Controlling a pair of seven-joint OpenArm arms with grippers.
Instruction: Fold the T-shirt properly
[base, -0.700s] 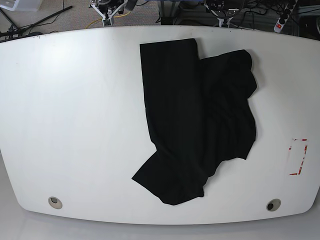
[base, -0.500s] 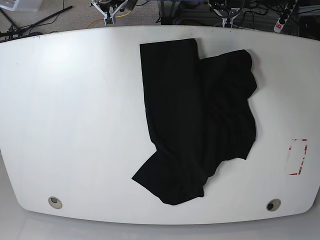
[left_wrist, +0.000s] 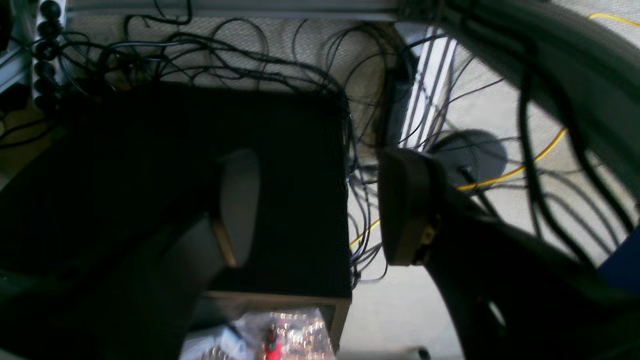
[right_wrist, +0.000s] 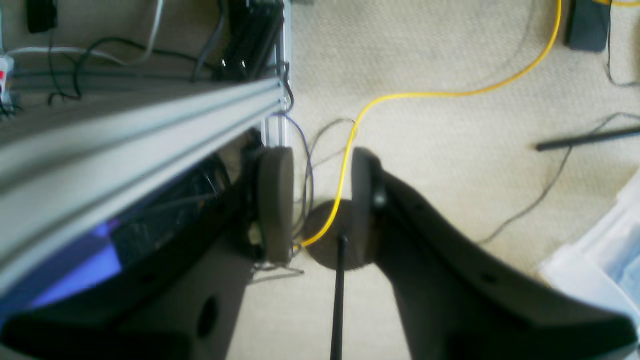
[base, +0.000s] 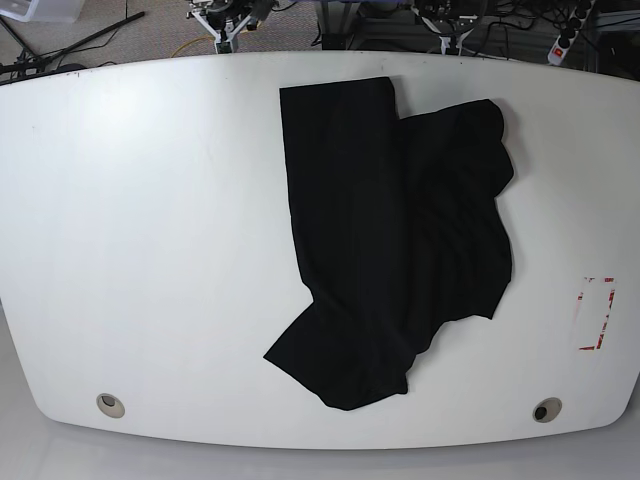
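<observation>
So the white tabletop (base: 150, 250) has the black T-shirt (base: 390, 240) lying partly folded, right of centre, crumpled along its right side. Both arms are off past the far edge, over carpet and cables. Left gripper (left_wrist: 320, 205) fingers spread wide, empty; right gripper (right_wrist: 315, 200) fingers narrower, also holding nothing.

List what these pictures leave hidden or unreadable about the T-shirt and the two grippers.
- T-shirt, base view: any print is out of sight; only plain black shows. Its folded layers hide what lies under them.
- T-shirt, wrist views: absent; both cameras look past the table at floor and cables.
- Left gripper, left wrist view: blurred and dark, jaws apart.
- Right gripper, right wrist view: jaws apart, nothing between them.
- Both grippers, base view: cut off by the top edge.
</observation>
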